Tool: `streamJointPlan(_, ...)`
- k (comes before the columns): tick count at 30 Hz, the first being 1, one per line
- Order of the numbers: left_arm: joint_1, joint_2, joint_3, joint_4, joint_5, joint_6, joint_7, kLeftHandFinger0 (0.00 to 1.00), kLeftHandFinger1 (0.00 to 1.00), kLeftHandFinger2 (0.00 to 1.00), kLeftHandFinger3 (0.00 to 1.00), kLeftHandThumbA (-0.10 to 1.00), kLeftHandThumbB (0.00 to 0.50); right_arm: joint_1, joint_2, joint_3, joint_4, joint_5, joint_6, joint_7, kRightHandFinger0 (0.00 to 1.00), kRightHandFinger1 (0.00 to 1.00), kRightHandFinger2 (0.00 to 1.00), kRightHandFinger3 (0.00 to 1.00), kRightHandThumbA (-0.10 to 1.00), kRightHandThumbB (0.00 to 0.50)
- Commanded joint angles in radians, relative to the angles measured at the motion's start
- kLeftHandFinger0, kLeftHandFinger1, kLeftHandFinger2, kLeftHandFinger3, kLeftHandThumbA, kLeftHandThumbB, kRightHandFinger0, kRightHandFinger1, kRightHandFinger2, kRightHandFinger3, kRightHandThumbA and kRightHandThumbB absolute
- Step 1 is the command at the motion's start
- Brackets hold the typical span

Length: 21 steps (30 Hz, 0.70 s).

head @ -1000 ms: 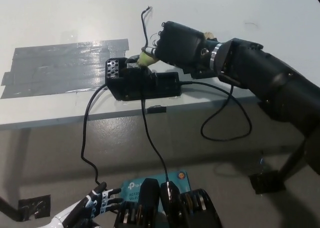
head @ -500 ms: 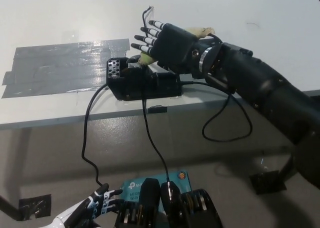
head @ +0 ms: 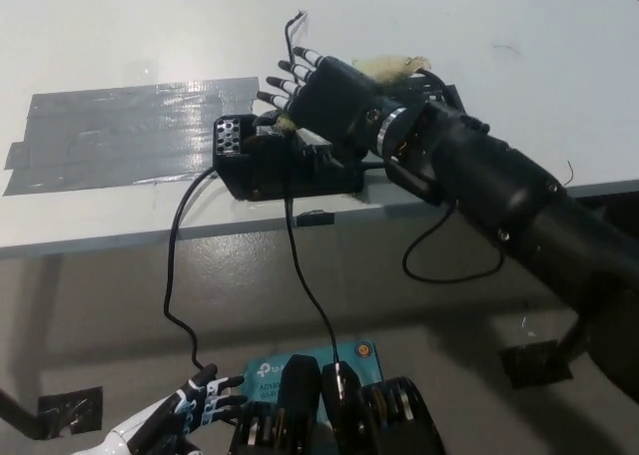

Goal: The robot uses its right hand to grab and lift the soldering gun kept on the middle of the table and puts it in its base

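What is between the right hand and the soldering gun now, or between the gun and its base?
Nothing visible. The right hand is open, fingers spread, just above the black base on the table. The soldering gun shows only as a yellowish bit under the fingers, at the base. The left hand rests low.

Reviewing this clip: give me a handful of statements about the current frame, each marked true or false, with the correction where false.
1. The right hand is open, fingers spread, above the black base. True.
2. The base stands at the far edge of the table. False: it sits at the near edge, beside the grey tape patch.
3. The left hand is low at the picture's lower left, away from the table. True.
4. The right hand grips a cable. False: it holds nothing; the black cables hang from the base over the table edge.
5. The tape patch lies on the robot's right of the base. False: it lies on its left.
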Motion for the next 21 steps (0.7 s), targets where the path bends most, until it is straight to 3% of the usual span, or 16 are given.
streamJointPlan(1,0.007,0.006,0.028,-0.016,-0.020,0.013,-0.012,1.00,1.00,1.00,1.00,1.00,0.192,-0.026,-0.025,-0.061,-0.148,0.061,0.057,0.193,1.00,1.00,1.00,1.00,0.73,0.500)
streamJointPlan(7,0.012,0.021,0.018,0.003,0.000,-0.011,-0.030,1.00,1.00,1.00,1.00,1.00,0.181,0.014,-0.108,-0.104,-0.382,0.019,0.011,0.143,1.00,1.00,1.00,1.00,0.74,0.500)
streamJointPlan(11,0.025,0.016,0.025,0.009,-0.009,-0.012,-0.029,1.00,1.00,1.00,1.00,1.00,0.227,0.043,-0.186,-0.184,-0.600,0.021,0.031,0.199,1.00,1.00,1.00,1.00,0.72,0.500)
streamJointPlan(13,0.028,0.015,0.034,0.024,-0.022,-0.016,-0.034,1.00,1.00,1.00,1.00,1.00,0.218,0.077,-0.241,-0.252,-0.733,0.062,0.035,0.224,1.00,1.00,1.00,1.00,0.69,0.500)
streamJointPlan(17,0.042,0.017,0.039,0.019,-0.019,-0.002,-0.026,1.00,1.00,1.00,1.00,1.00,0.179,0.187,-0.340,-0.343,-1.043,0.161,0.080,0.399,1.00,1.00,1.00,1.00,0.66,0.500)
streamJointPlan(19,0.044,0.017,0.043,0.019,-0.023,-0.008,-0.027,1.00,1.00,1.00,1.00,1.00,0.180,0.241,-0.373,-0.372,-1.165,0.180,0.117,0.475,1.00,1.00,1.00,1.00,0.63,0.500)
streamJointPlan(20,0.047,0.018,0.045,0.019,-0.026,-0.011,-0.028,1.00,1.00,1.00,1.00,1.00,0.214,0.278,-0.389,-0.390,-1.221,0.201,0.142,0.503,1.00,1.00,1.00,1.00,0.61,0.500)
streamJointPlan(21,0.048,0.018,0.042,0.012,-0.024,-0.005,-0.027,1.00,1.00,1.00,1.00,1.00,0.191,0.326,-0.414,-0.415,-1.288,0.238,0.190,0.551,1.00,1.00,1.00,1.00,0.62,0.500)
